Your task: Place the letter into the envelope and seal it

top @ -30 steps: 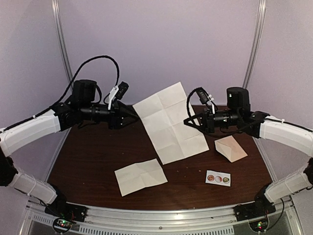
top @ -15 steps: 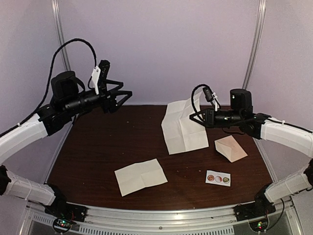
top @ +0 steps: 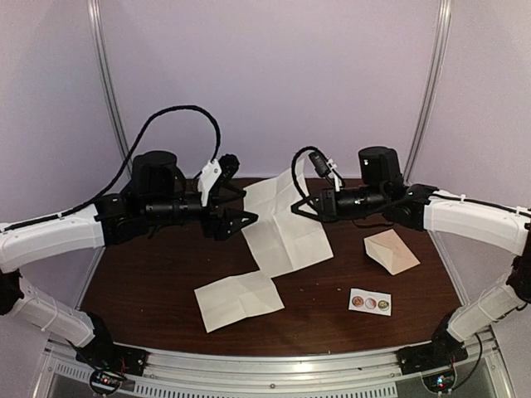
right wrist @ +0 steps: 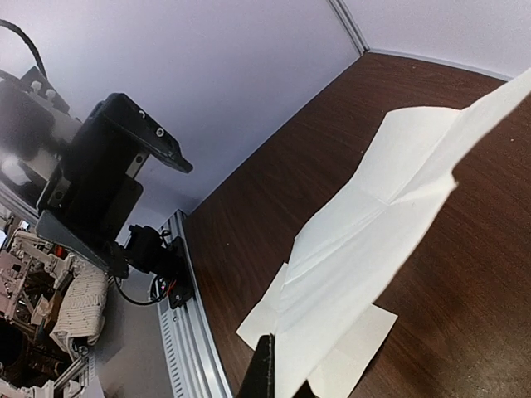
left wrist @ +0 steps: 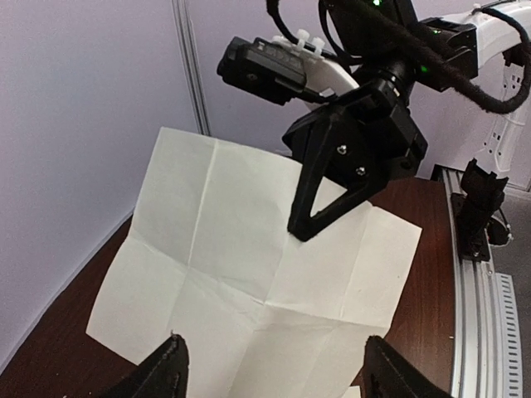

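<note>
on the right side of the table (top: 158, 274) we note the envelope (top: 392, 251) lying flat, near the sticker strip (top: 370, 303). right gripper (top: 300, 205): fingers clamped on the large creased sheet (top: 286, 236), held tilted up over mid-table. left gripper (top: 247, 206): fingers apart, facing the sheet's left edge, holding nothing. smaller folded sheet (top: 239, 298) lies nearer the bases

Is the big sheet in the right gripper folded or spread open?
Spread open: the big sheet shows crease lines but no part doubled over; the right gripper pinches it near its edge.
</note>
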Robot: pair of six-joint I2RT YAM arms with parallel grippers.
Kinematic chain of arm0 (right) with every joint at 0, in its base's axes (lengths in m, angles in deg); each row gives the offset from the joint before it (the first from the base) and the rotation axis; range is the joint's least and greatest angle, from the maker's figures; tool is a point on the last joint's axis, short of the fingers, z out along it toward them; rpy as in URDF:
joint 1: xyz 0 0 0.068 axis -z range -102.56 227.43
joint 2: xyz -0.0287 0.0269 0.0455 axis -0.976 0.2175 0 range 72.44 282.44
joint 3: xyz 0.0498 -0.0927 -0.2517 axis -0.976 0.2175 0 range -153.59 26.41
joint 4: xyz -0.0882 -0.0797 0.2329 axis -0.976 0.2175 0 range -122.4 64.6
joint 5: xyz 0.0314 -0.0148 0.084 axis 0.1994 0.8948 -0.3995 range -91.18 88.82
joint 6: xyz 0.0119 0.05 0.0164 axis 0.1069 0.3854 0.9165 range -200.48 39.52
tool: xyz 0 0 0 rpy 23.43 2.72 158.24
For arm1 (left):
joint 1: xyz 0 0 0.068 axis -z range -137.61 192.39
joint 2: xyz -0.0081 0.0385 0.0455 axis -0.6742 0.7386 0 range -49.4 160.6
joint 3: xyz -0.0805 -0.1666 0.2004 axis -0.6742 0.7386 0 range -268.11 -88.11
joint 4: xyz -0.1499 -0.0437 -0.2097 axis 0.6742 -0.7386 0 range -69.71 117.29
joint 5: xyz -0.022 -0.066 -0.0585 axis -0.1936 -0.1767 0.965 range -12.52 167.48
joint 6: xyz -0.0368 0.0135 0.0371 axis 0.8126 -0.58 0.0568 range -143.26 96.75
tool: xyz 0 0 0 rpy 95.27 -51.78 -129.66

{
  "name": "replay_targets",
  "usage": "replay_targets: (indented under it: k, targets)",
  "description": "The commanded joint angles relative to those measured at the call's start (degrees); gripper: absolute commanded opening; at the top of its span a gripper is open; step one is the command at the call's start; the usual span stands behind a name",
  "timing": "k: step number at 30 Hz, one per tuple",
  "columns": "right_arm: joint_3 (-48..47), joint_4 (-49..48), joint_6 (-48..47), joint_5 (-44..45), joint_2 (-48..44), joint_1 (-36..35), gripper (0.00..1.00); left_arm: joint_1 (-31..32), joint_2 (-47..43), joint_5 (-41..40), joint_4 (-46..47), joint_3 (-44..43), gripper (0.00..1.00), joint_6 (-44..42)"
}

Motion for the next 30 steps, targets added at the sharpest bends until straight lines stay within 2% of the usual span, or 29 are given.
replay_targets:
  k: [1,8,24,30]
  targets:
    - [-3.87,1.05,-0.08,-0.88,1.98,-3.05,0.0,2.73,2.1,-4.95,-2.35,-1.78,0.74,-3.0]
    - [-5.61,1.05,-1.65,-3.24,3.09,-6.11,0.0,4.56,3.57,-6.58,-2.93,-1.77,0.76,-4.45]
    - [-6.37,-0.34,-2.85,-7.4,3.6,-7.16,0.0,6.98,4.92,-7.43,-4.42,-1.74,0.78,-8.14]
    - [-6.97,-0.49,-3.22,-7.6,3.88,-7.16,0.0,7.5,5.45,-7.66,-4.84,-1.81,0.73,-8.85]
